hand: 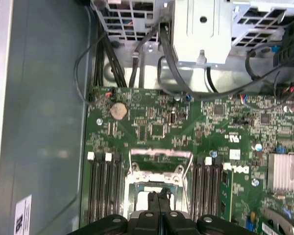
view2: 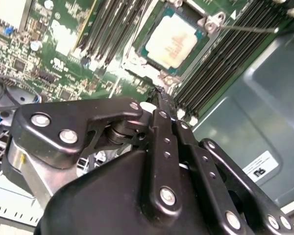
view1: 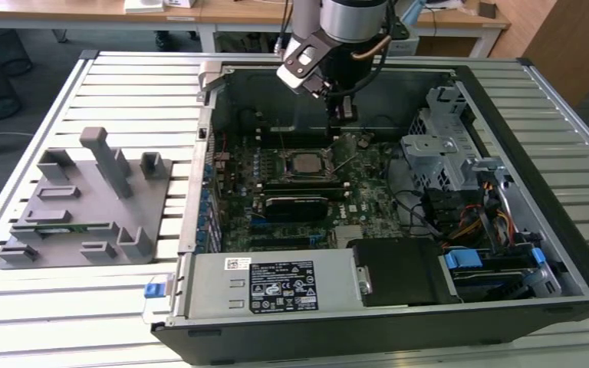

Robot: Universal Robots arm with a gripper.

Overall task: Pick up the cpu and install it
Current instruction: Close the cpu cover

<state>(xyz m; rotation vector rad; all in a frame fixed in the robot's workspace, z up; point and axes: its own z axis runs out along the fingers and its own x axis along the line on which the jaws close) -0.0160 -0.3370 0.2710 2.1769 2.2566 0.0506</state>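
Your gripper (view1: 343,113) hangs just above the board, fingers pinched together, apparently on nothing. The cpu (view2: 172,41) lies in its socket frame (view2: 211,22), unclamped. Any downward drift could let the tips knock the chip askew and bend pins

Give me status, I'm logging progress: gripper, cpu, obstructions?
Gripper shut, empty, hovering by socket. Cpu lying in socket. No obstruction seen.
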